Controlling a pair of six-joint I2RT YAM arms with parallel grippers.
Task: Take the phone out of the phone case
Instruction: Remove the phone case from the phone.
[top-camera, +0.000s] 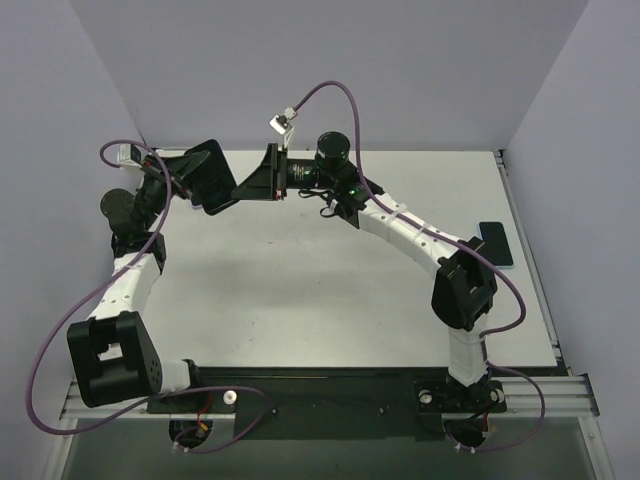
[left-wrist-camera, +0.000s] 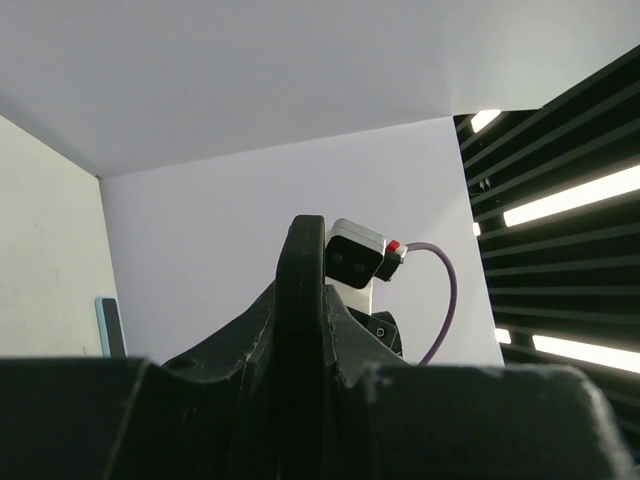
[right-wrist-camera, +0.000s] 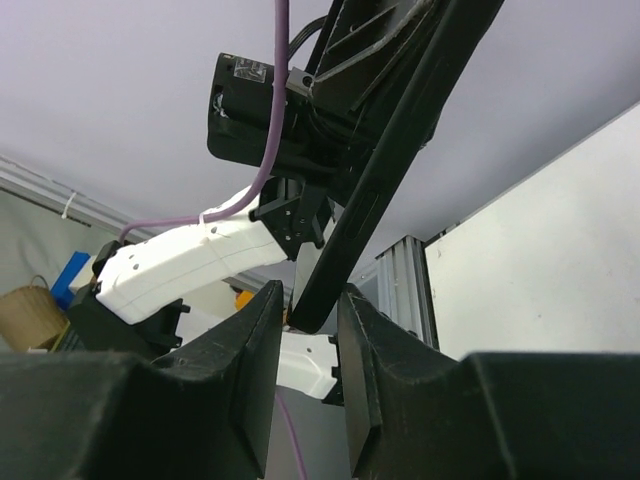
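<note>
Peel step, 11 o'clock: left gripper (top-camera: 190, 173) clamps phone case (right-wrist-camera: 400, 150); right gripper (right-wrist-camera: 310, 325) straddles its edge, grip unclear; I'd pry next.

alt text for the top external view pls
The left pincer holds a flat black phone case in the air over the far left of a white table, and the right pincer meets its free edge. A dark phone-like slab lies flat at the table's right edge.

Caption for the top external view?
Left gripper and right gripper hold the black case aloft; dark slab lies at right.
</note>
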